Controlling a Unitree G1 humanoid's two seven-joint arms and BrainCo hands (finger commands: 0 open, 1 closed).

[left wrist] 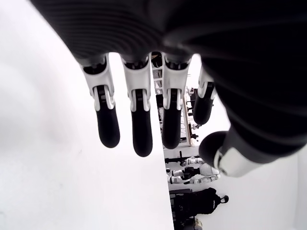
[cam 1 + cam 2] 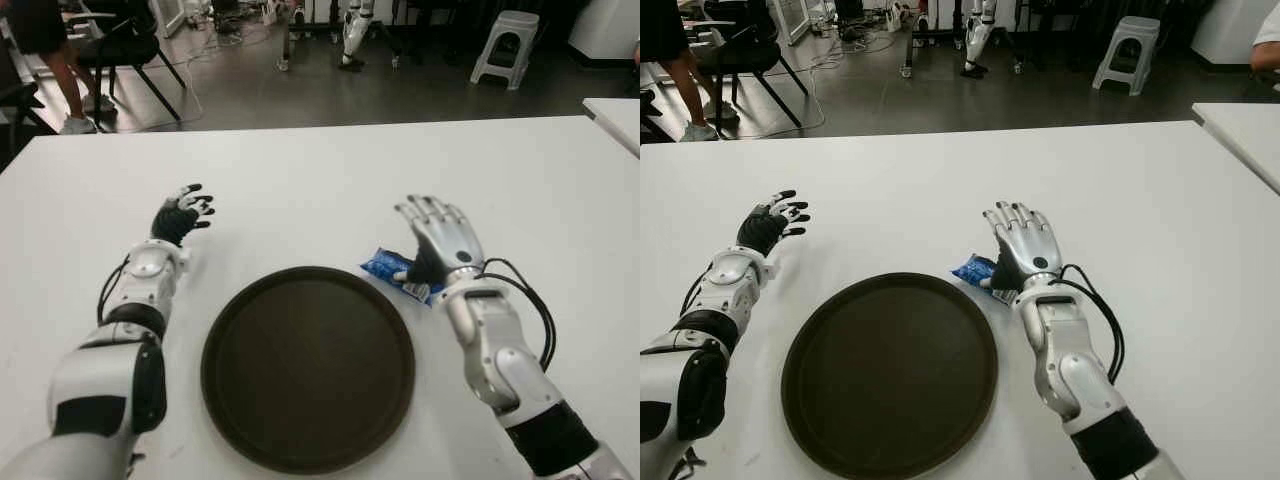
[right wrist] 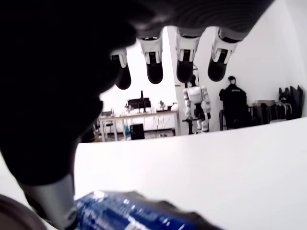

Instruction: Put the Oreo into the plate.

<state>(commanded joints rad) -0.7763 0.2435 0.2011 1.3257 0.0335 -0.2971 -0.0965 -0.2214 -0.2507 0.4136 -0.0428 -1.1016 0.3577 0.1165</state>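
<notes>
The Oreo [image 2: 385, 266] is a blue packet lying flat on the white table [image 2: 330, 180], just off the far right rim of the round dark plate [image 2: 308, 365]. My right hand [image 2: 432, 238] hovers over the packet's right end, its four fingers stretched forward and its thumb down beside the wrapper. The right wrist view shows the blue packet [image 3: 129, 213] below the palm and the fingers [image 3: 187, 67] straight, closed on nothing. My left hand [image 2: 182, 215] shows left of the plate with its fingers [image 1: 136, 120] spread and empty. Nothing lies on the plate.
A second white table [image 2: 615, 115] juts in at the right edge. Beyond the table's far edge are a grey stool [image 2: 505, 45], dark chairs [image 2: 125, 45], a person's legs [image 2: 50, 70] and cables on the floor.
</notes>
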